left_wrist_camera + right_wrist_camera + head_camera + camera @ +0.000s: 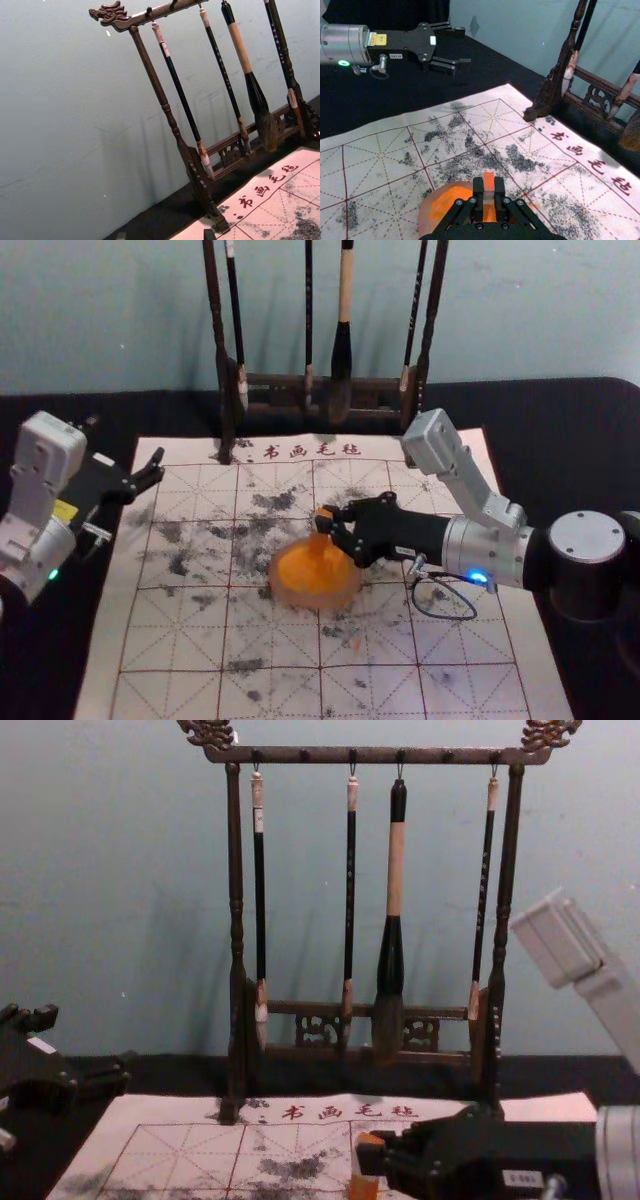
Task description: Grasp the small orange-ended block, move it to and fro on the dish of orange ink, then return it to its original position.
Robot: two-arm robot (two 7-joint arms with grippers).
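Orange-ended block [488,183], probably light, stiff, ink-slick and best pinched by its sides, sits clamped in right claw [327,524] at ink dish [284,592], left claw [462,46] gaping empty off left.

Behind the brush rack [300,756] rises a pale blue-green wall [90,850], lightly scuffed, with soft, faint shadows [175,960] to the left of the rack, while the black-covered table [580,410] spreads beneath it and out to both sides.
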